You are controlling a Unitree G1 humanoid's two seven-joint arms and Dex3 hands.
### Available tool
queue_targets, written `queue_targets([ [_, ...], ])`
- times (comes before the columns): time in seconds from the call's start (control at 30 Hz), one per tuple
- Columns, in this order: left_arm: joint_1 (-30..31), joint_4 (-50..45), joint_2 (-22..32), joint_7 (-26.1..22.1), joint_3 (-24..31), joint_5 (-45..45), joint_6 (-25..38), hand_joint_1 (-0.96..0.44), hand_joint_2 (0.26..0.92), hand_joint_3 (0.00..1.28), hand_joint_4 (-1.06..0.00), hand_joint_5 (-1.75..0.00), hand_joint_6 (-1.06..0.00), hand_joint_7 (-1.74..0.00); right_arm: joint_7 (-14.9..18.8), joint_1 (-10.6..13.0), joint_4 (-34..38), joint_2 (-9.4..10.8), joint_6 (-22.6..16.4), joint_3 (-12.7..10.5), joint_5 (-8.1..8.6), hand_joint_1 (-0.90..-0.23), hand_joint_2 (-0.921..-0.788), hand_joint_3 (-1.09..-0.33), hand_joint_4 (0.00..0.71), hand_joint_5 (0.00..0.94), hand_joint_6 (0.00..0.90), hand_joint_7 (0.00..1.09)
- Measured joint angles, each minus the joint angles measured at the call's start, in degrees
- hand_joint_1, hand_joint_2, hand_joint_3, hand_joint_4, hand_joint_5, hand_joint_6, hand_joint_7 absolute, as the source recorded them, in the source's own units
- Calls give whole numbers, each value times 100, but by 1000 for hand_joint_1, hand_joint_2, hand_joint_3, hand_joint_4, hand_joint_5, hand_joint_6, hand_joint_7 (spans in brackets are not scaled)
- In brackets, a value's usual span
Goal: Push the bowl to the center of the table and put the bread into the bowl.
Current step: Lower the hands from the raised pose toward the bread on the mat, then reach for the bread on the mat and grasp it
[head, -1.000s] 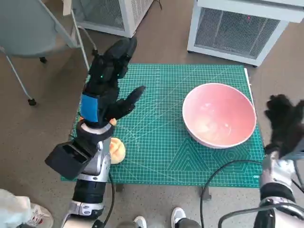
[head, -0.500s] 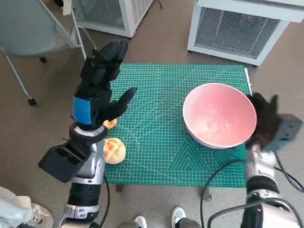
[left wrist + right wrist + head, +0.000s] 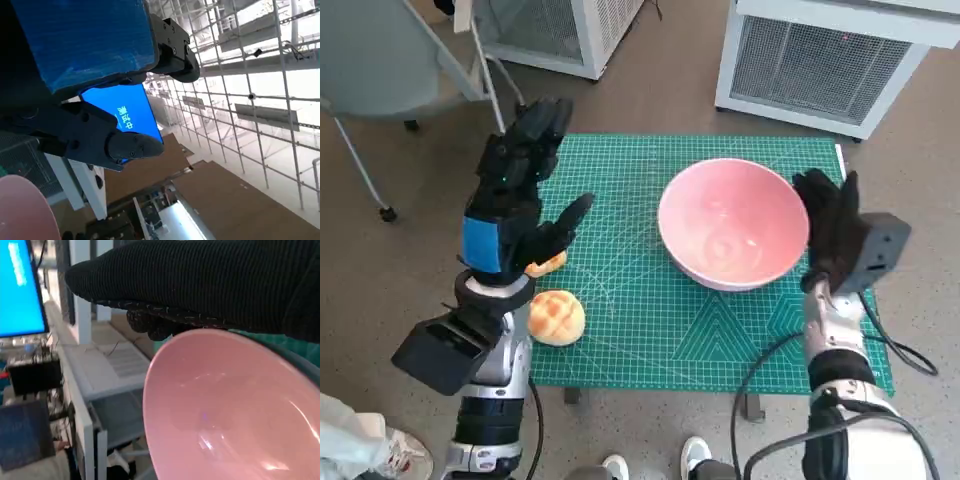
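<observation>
The pink bowl stands empty on the green cutting mat, a little right of the mat's middle. My gloved right hand presses flat against the bowl's right rim, fingers up, holding nothing. The right wrist view shows the bowl close under the glove. A round golden bread lies near the mat's front left corner. My left hand hovers above the mat's left edge, fingers spread, empty, just beyond the bread. A sliver of the bowl shows in the left wrist view.
A small orange thing peeks from under my left hand. White mesh-fronted cabinets stand behind the table. A grey chair is at the far left. Cables hang by the table's front right. Feet show below the front edge.
My right hand came in from the table's right edge against the bowl and slid it leftward toward the middle. My left hand drifted slightly left, uncovering more of the bread.
</observation>
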Motion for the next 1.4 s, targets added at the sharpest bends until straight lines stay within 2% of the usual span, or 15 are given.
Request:
queue_targets([
  [0.23, 105, -78, 50, 87, 71, 33, -7, -309, 921, 218, -397, -1, -414, -220, -3, -242, 21, 193, 205, -5, -35, -480, -921, -833, 221, 5, 261, 106],
  [0.5, 253, -127, 105, 171, 140, 178, -38, -319, 921, 221, -380, -4, -434, -170, -32, -410, 53, 437, 441, -10, -53, -475, -921, -830, 241, 12, 272, 104],
  [0.7, 305, -131, 173, 237, 220, 198, -91, -323, 921, 221, -367, -3, -450, -133, -39, -465, 60, 458, 486, 14, -135, -489, -921, -839, 238, 7, 272, 99],
  [0.93, 379, -127, 370, 257, 332, 222, -105, -346, 921, 227, -349, 0, -456, -114, 6, -607, 30, 391, 386, 5, -141, -512, -921, -831, 206, 1, 269, 91],
  [1.07, 390, -20, 656, 255, 422, 431, -105, -357, 921, 235, -347, 0, -438, -95, 52, -714, -72, 306, 48, 28, -145, -527, -921, -822, 197, 0, 261, 86],
  [1.2, 394, 138, 1073, 270, 502, 845, -21, -387, 921, 242, -330, 0, -382, -58, 150, -805, -224, 201, -493, 109, -158, -546, -921, -808, 199, 4, 264, 86],
  [1.4, 472, 197, 1941, 257, 564, 1673, 664, -417, 921, 235, -289, 0, -336, -28, 725, -828, -639, 50, -1790, 230, -131, -566, -921, -800, 232, 17, 286, 96],
])
